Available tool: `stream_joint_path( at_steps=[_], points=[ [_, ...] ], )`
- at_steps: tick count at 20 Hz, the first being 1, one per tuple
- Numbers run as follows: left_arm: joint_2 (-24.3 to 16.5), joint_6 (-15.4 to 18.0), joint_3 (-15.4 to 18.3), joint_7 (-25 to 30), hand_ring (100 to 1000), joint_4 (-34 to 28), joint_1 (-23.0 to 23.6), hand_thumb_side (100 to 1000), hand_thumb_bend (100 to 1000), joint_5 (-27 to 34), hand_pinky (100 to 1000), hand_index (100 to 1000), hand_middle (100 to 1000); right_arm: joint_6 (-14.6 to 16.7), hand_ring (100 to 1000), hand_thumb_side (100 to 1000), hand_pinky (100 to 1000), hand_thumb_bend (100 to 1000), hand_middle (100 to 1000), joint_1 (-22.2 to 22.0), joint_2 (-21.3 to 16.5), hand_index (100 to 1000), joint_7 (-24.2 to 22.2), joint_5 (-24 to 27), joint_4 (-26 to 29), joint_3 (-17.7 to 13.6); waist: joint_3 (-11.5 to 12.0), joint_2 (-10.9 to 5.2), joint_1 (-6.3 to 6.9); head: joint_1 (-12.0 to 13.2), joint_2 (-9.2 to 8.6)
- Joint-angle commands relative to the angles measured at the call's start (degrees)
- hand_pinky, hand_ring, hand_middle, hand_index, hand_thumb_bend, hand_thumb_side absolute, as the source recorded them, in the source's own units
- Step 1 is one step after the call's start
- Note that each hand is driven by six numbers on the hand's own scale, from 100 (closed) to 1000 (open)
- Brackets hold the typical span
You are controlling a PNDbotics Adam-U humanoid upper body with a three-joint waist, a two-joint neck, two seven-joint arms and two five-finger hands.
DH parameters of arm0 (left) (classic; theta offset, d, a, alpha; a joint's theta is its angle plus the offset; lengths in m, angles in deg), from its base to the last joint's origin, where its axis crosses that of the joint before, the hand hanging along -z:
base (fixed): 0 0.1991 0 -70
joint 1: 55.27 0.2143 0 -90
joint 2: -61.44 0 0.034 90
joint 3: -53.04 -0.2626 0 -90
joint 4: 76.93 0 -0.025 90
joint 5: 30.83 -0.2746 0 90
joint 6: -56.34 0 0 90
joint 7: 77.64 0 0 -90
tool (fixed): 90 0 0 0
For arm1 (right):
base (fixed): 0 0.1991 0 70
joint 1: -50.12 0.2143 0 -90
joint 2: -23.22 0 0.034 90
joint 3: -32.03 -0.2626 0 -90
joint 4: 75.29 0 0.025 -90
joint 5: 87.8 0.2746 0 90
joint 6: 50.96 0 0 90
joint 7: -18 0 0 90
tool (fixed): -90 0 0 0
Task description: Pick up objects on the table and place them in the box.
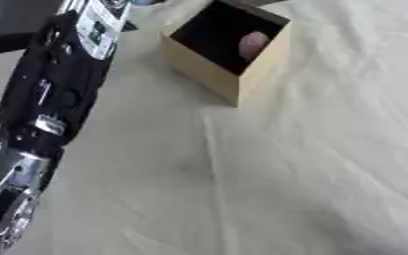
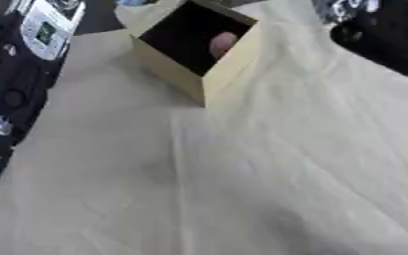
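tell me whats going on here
A robot is clearing a table into a wooden box. A pinkish rounded thing already sits inside the box. The cloth-covered table shows nothing else to pick up. The left arm stretches along the left side and part of the right arm shows top right; neither hand is visible.

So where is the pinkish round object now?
The pinkish round object lies inside the wooden box, against its right inner wall, at the table's far side.

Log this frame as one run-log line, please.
open tan cardboard box: upright on cloth-covered table | pinkish rounded object: inside box | left arm: along left edge | hands: unseen
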Motion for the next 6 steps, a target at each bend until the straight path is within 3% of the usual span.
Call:
stream_joint_path(
  at_steps=[1, 6],
  points=[
    [-4.20, 1.57, 1.48, -2.25, 782, -5.00, 1.87, 572, 100, 3.03, 674, 797, 766, -0.20, 778, 855, 881, 100, 749, 0.09, -0.89, 877, 0.68, -0.73, 0.84, -1.08, 0.95, -1.80, -1.16, -1.16, 0.90],
    [-7.89, 5.55, 3.46, -6.57, 792, -12.05, 8.91, 598, 100, 7.38, 686, 806, 778, -0.60, 779, 854, 881, 100, 749, -0.94, -1.56, 876, 1.55, -1.40, 0.84, -1.86, 3.80, -2.17, -2.14, -3.36, 1.24]
  ],
)
